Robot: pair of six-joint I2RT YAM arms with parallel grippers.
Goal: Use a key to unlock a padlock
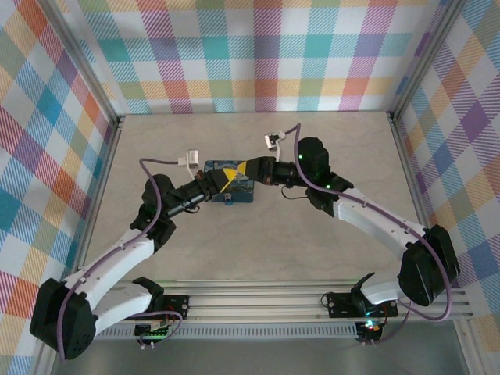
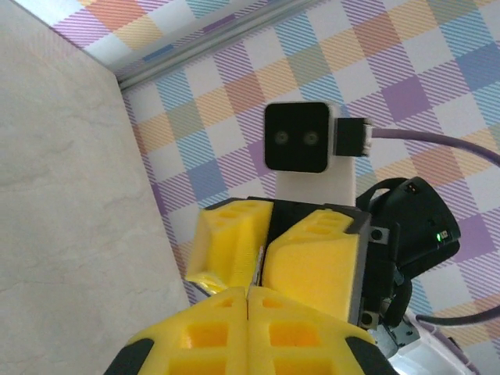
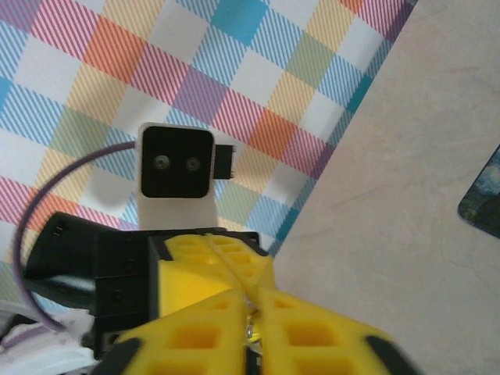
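Observation:
The dark-blue box (image 1: 244,193) lies flat on the table, and its corner shows at the right edge of the right wrist view (image 3: 481,200). Both grippers meet tip to tip well above it. My left gripper (image 1: 220,182) (image 2: 248,291) is shut on the key (image 2: 258,266), a thin metal blade sticking out from between its yellow pads. That blade reaches into the narrow gap between the right gripper's fingers (image 2: 312,262). My right gripper (image 1: 237,173) (image 3: 251,303) has its jaws slightly apart, with a glint of the key (image 3: 251,333) deep in the gap.
Plaid-covered walls with aluminium rails (image 1: 258,114) close the table in at the back and both sides. A small blue padlock (image 1: 226,201) shows at the box's near edge. Bare table (image 1: 328,258) lies around the box.

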